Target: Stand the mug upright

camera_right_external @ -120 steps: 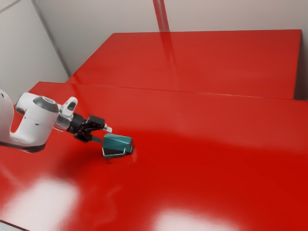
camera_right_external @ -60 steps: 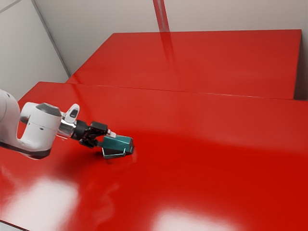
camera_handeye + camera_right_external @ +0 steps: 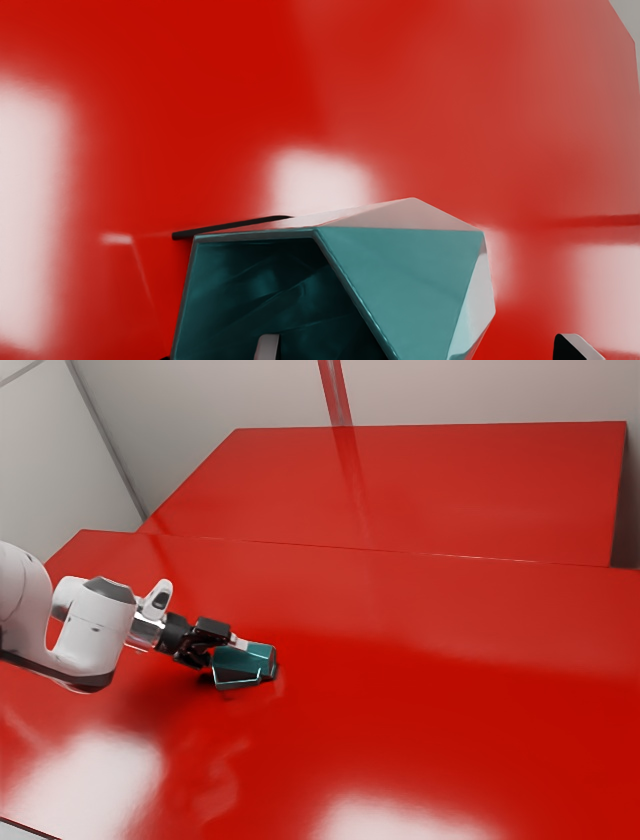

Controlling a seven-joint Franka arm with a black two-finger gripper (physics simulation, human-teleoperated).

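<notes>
Blue-green mug point(image 3: 250, 660) lying on its side, shiny red surface point(image 3: 400, 700), hand point(image 3: 227, 650) wide open, one fingertip point(image 3: 267, 347) at the mug's mouth, the other beside the mug, holding nothing

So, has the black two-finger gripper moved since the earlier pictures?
Yes. Against the glossy red table, the gripper has moved toward the exterior view's right and away from the table's far edge, closing in on the teal faceted mug.
</notes>
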